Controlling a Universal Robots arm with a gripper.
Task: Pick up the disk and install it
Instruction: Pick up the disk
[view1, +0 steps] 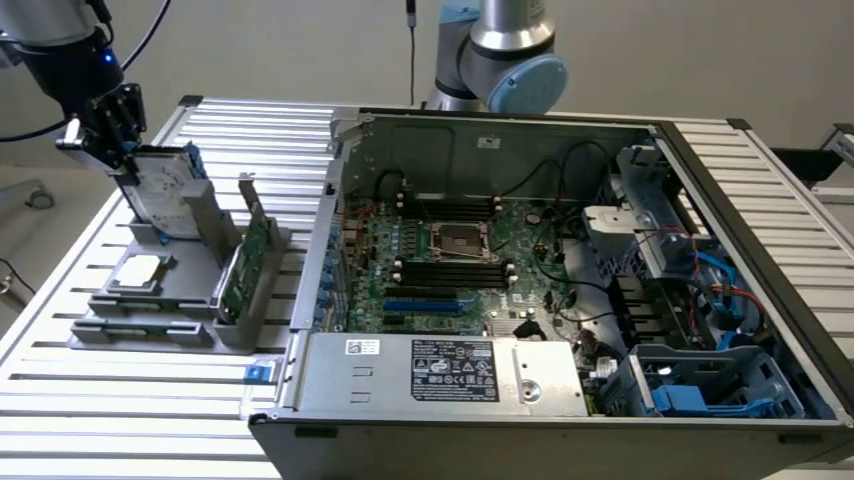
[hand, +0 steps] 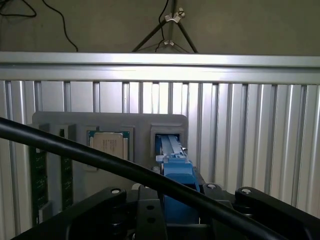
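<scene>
Now, table (view1: 80, 400): ribbed metal slats, carrying everything below.
Computer case (view1: 441, 150): lid off, board exposed, on the exterior view's right of the table.
Holder (view1: 140, 335): grey parts stand close beside the case, on the exterior view's left.
Disk (view1: 163, 190): seated on edge in the holder's rear slot.
Disk heading: long axis close to upright; a broad silver face turned toward the exterior camera; blue rails on the narrow sides; one blue rail faces the wrist camera.
Gripper (view1: 123, 160): down over the disk's upper end, straddling it; clamped or slack cannot be told.
Green card (view1: 247, 260): upright in the slot just beside the disk.
Chip (view1: 140, 272): flat in its pocket, near the disk's foot.
Step in hand (judgement): letting go of the disk.
Technique (judgement): ease off the blue rails evenly. Any pull should run straight along the slot, without twist, lest the disk bind or drag the holder.
</scene>
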